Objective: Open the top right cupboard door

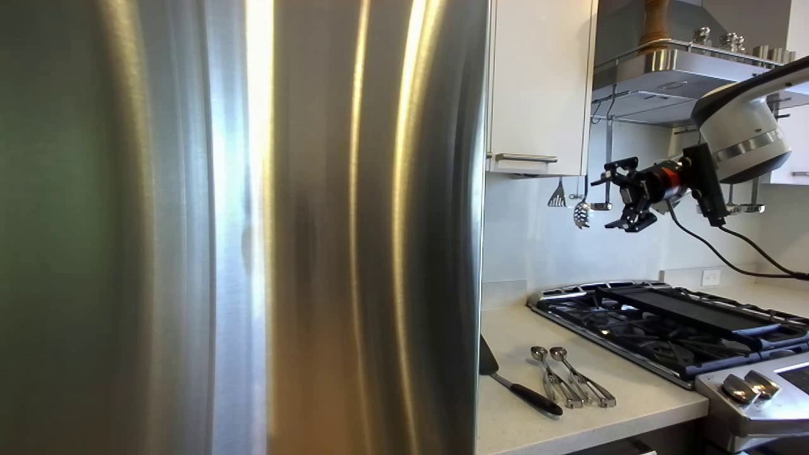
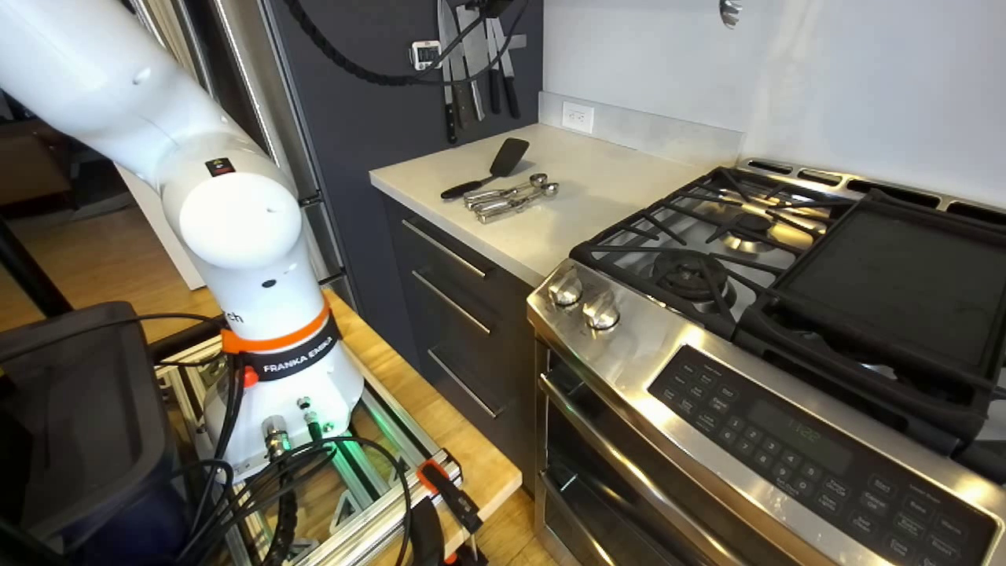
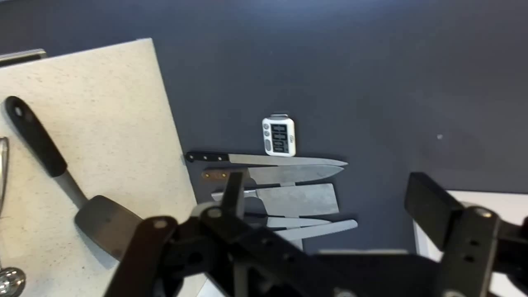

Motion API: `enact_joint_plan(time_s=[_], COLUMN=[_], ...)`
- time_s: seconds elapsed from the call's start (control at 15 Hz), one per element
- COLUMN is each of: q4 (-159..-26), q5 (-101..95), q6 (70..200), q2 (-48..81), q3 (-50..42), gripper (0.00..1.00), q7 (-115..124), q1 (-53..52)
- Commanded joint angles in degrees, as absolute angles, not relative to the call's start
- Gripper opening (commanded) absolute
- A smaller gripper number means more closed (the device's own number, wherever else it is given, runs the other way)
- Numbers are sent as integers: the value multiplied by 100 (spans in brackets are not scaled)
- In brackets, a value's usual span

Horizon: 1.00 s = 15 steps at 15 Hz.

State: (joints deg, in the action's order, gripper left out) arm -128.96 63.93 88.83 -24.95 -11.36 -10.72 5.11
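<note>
The top right cupboard door is a flat cream-white panel beside the fridge in an exterior view. It looks shut. A horizontal metal bar handle sits at its lower edge. My gripper is to the right of the door and a little below its bottom edge, apart from it. In the wrist view the gripper is open, with nothing between its fingers. A white patch behind the right finger may be part of the cupboard; I cannot tell which part.
The steel fridge fills much of an exterior view. Knives and a timer hang on the dark side panel. The range hood is near the arm. A spatula and scoops lie on the counter beside the stove.
</note>
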Motion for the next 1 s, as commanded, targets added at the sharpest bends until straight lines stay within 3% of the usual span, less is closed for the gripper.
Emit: enact_joint_plan(time_s=[0.0, 0.93], q4=[-13035, -13348], q5=[7237, 9432], q6=[9639, 14538], q2=[-2800, -3538], q3=[-780, 922], gripper=[100, 100], q7=[-455, 177], q1=[758, 367])
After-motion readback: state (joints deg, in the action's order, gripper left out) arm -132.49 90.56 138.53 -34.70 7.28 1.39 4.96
